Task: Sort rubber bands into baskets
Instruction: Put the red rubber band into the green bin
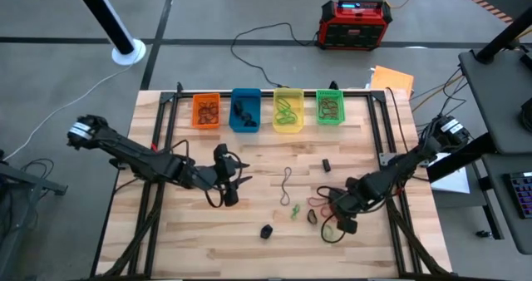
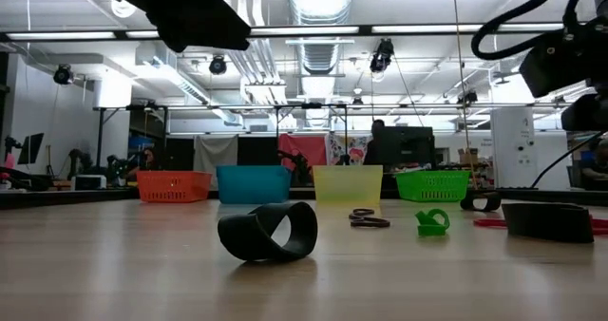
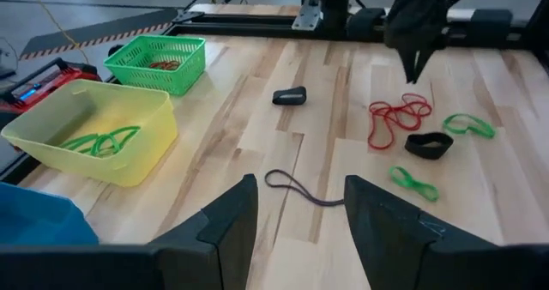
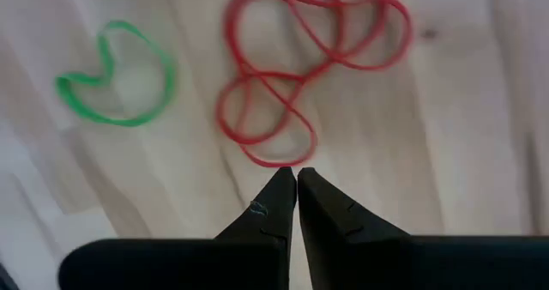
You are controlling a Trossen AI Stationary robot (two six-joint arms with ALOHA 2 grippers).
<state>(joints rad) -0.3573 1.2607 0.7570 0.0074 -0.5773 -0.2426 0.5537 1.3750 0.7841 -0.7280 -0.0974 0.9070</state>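
Crowding the lower right of the high view, loose rubber bands lie scattered on the wooden table (image 1: 208, 239): a tangle of red bands (image 4: 300, 63), a green band (image 4: 116, 80) just beside it, a wide black band (image 3: 429, 144) next to the red ones, and a thin dark band (image 1: 287, 184) stretched out near the frame's centre. Another wide black band (image 2: 269, 231) sits curled on edge at the lower centre of the low view.

Along the top edge of the table stand the four baskets in a row: orange (image 1: 205, 110), blue (image 1: 245, 109), yellow (image 1: 288, 110) and green (image 1: 329, 106). The yellow one holds green loops; the green one holds brownish loops. Beyond the table, at the upper right of the high view, a red-black box (image 1: 356, 23) rests on the floor with cables running from it.

The right gripper (image 4: 296, 183) hangs over the red tangle with its fingertips pressed together, nothing visibly between them. The left gripper (image 3: 296, 208), centre-left in the high view, has its fingers spread, facing the thin dark band.
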